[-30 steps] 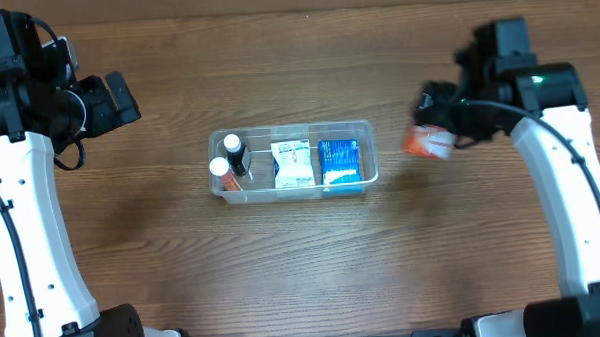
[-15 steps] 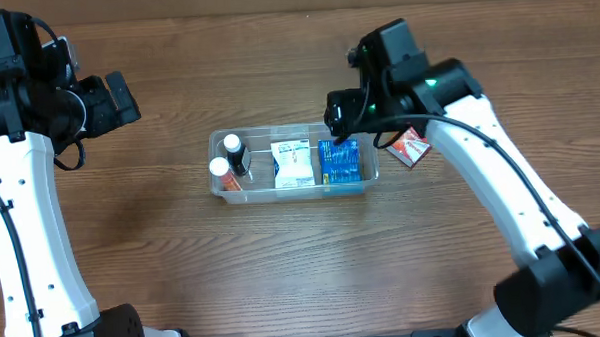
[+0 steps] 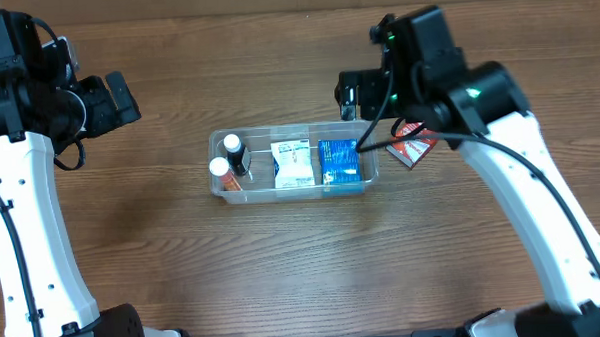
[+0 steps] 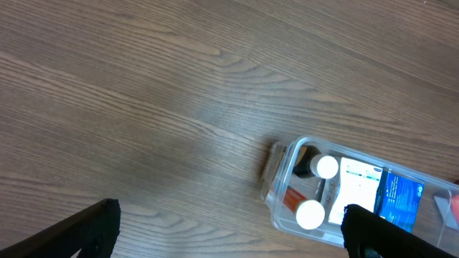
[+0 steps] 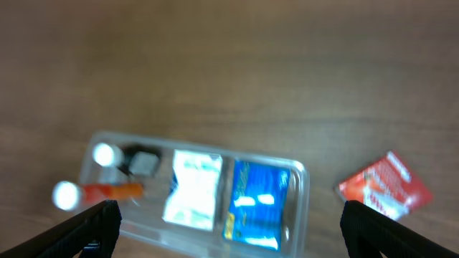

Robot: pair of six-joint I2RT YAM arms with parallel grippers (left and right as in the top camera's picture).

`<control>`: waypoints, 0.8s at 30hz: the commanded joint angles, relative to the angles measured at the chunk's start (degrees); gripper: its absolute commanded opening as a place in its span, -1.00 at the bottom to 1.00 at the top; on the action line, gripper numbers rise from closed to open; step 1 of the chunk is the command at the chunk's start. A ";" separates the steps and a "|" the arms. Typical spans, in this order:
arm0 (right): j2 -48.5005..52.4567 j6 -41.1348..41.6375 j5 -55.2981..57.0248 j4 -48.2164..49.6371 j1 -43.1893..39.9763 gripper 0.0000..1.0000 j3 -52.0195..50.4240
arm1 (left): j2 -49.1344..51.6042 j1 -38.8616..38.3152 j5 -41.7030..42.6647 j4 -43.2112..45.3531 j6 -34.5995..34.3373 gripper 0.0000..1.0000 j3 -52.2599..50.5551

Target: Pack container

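Observation:
The clear container lies at the table's middle. It holds two white-capped bottles at its left end, a white packet in the middle and a blue packet at the right. A red packet lies flat on the table just right of the container, partly under my right arm. My right gripper hovers open behind the container's right end, holding nothing; its view shows the container and the red packet below, blurred. My left gripper stands open and empty at the far left, with the container at its lower right.
Bare wooden tabletop surrounds the container on all sides. The white links of both arms run down the left and right edges of the overhead view.
The red packet was at my right gripper and now lies on the table. The right arm has swung left to behind the container, its jaws wider. The left arm has not moved.

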 commanded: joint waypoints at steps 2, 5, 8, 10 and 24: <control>-0.66 12.07 6.82 1.62 -4.66 1.00 1.66 | 0.13 0.24 0.26 -0.11 1.05 1.00 -0.09; 2.62 17.57 4.83 2.58 -10.69 1.00 1.66 | 0.13 0.24 0.39 -0.17 1.05 1.00 -0.09; 8.00 18.27 -3.21 1.66 -16.31 1.00 1.66 | 0.13 0.24 0.44 -0.28 1.05 1.00 -0.09; 12.26 18.27 -7.13 -0.63 -18.80 1.00 1.66 | 0.13 0.24 0.44 -0.39 1.05 1.00 -0.09; 31.41 27.54 -5.90 -7.34 -19.15 1.00 1.55 | 0.13 0.24 0.44 -0.37 1.05 1.00 -0.09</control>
